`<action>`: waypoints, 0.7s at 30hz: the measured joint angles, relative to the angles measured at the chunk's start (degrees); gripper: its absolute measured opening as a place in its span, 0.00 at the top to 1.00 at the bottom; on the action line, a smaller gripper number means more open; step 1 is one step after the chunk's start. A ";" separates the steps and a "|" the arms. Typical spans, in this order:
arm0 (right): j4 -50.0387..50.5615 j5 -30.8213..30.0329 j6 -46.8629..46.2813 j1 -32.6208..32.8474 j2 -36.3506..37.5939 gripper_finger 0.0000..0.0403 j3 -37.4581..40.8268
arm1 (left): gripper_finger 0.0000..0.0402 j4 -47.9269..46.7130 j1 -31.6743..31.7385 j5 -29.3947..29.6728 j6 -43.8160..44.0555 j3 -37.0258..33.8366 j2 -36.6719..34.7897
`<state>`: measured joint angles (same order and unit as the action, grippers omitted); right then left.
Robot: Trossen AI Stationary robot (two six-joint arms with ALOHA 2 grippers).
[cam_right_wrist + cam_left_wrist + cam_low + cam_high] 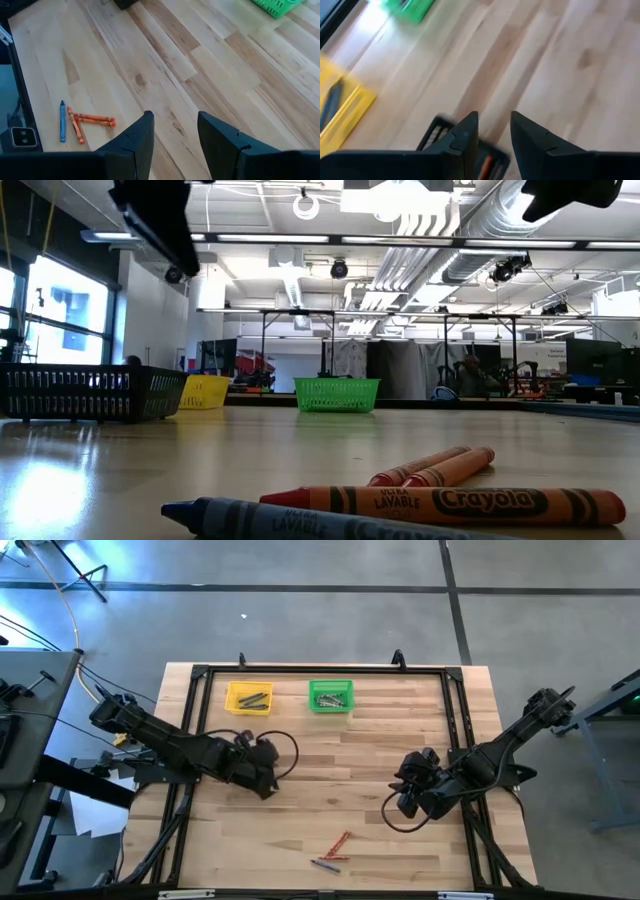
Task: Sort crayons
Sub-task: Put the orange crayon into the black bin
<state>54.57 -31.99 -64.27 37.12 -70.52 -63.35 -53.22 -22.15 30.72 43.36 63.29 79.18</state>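
**Four loose crayons lie at the table's near edge as both arms hover overhead**

A small cluster of paper-wrapped wax crayons (333,851) lies loose on the pale wooden plank table (330,750), near its front edge and roughly midway between the two arms. The low view shows them close up: three orange-red crayons (450,502) and one blue crayon (300,522), the blue one nearest the camera and lying just beside an orange one. The right wrist view shows the same group (80,122), with the blue stick set parallel to one orange stick and another orange stick lying across.

At the far side of the table, a small yellow mesh bin (249,698) holds several dark sticks, and a small green mesh bin (331,696) beside it holds a few grey ones. A black mesh bin (90,392) stands to the left in the low view; the left wrist view catches its edge (437,132) under the left arm, with an orange stick inside.

The left gripper (262,772) hangs over the table's left half, its two dark fingers (465,137) parted with nothing between them. The right gripper (410,795) hangs over the right half, well apart from the loose crayons, its fingers (137,137) likewise spread and empty.
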 joint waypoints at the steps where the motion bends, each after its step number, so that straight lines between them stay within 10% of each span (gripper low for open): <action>1: -0.07 0.00 0.08 0.00 0.00 0.64 0.00 | 0.75 2.01 0.00 -0.02 -1.61 0.00 0.00; 21: -2.18 -0.13 2.82 0.00 0.00 0.64 0.00 | 0.76 18.89 0.00 -1.05 -13.17 0.00 0.00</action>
<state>52.39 -32.12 -61.45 37.12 -70.52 -63.35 -34.33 -22.15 29.67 30.20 63.29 79.18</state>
